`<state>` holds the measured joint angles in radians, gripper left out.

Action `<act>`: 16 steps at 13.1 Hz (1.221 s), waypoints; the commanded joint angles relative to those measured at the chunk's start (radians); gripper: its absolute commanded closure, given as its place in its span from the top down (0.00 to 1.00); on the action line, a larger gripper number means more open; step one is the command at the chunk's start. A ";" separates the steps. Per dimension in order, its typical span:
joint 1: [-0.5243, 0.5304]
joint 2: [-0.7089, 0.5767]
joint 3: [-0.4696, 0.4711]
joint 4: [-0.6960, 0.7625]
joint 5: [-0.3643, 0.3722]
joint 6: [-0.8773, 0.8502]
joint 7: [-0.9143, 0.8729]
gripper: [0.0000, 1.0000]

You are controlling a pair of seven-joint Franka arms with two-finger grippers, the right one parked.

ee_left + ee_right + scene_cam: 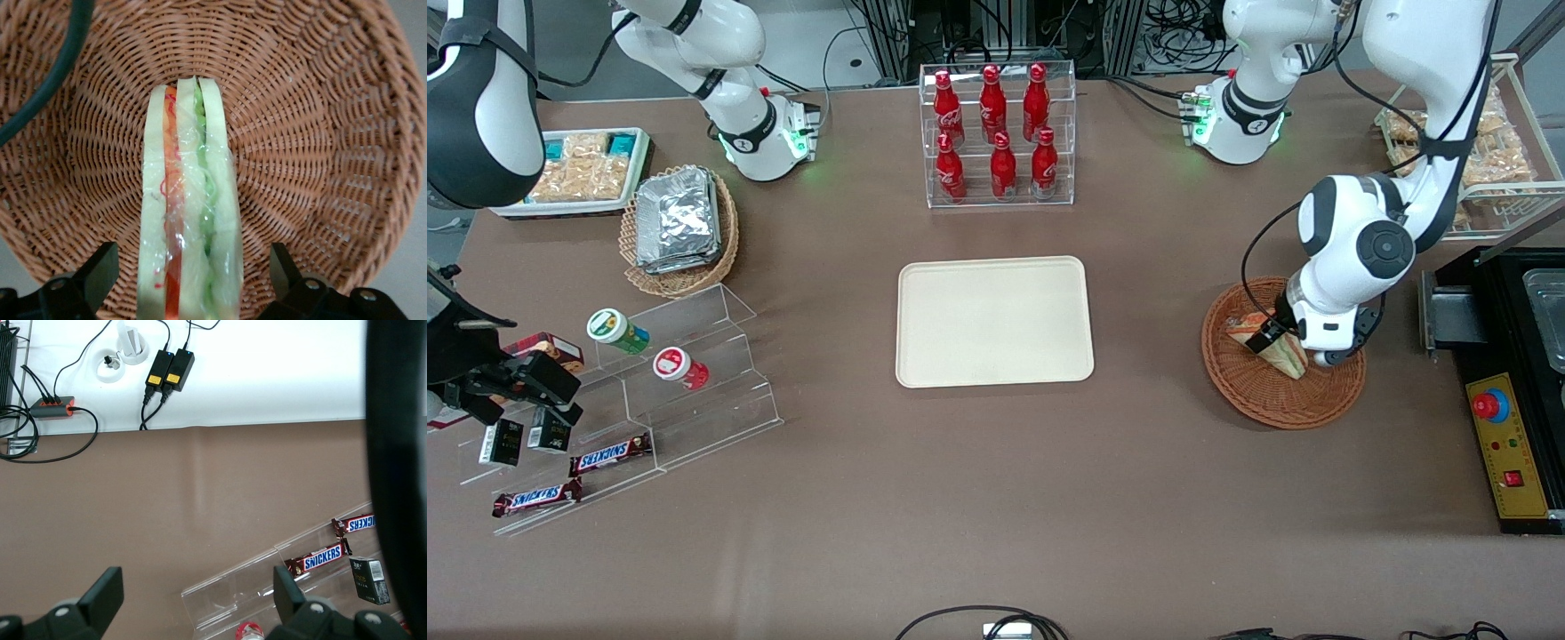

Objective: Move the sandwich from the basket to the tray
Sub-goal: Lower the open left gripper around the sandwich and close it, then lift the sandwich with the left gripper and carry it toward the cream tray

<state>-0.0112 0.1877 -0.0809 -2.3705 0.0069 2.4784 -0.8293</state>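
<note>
We straddle the sandwich (190,207) in the basket (1249,400).
Our pincer (190,277) hangs apart, fingers (100,267) flanking the wedge, its long axis running 10 to 4; the tray (994,322) waits at 9 o'clock.

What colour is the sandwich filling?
Orange-red and green between white bread on the sandwich; left wrist view shows it best.

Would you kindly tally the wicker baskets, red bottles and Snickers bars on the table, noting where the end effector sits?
Wicker baskets: 2
Red bottles: 6
Snickers bars: 2
Total: 10
End effector: open, straddling the sandwich in the basket.
</note>
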 commanded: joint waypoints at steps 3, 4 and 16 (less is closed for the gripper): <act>0.004 0.019 0.006 -0.006 0.018 0.031 -0.022 0.34; 0.004 0.021 0.006 -0.004 0.018 0.031 -0.021 0.20; -0.006 -0.080 0.021 0.181 0.042 -0.298 -0.013 0.09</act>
<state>-0.0101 0.1220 -0.0553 -2.2780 0.0291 2.2934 -0.8376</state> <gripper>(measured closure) 0.797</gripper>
